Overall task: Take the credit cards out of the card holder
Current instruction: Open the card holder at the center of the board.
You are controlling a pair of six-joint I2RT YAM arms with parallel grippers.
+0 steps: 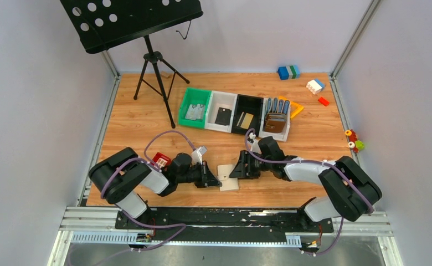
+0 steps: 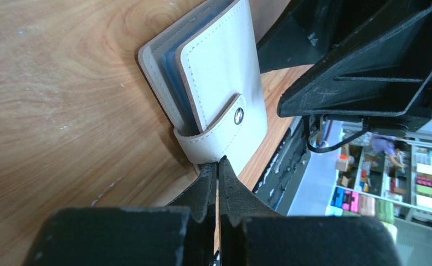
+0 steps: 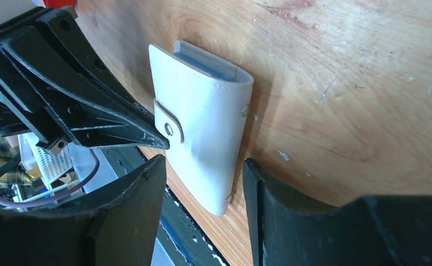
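Pale grey-beige card holder, shown lying closed on the wooden table between the two claws, its tab fastened by a metal snap. The left claw is pressed together, with its tips set against the fold of the tab. The right claw is spread, one finger on either side of the holder and apart from it.

Risk: the left tips meet at the very edge of the tab, so little or no material may be caught, and a pull could slip off and leave the snap fastened. If the holder is not braced by the right claw, it may be dragged across the table toward the near edge, which is close by.

Hidden: the credit cards cannot be made out; only bluish inner leaves are seen at the holder's open end. Whether the tab is actually pinched cannot be told. In the top view the holder is partly covered by both claws.
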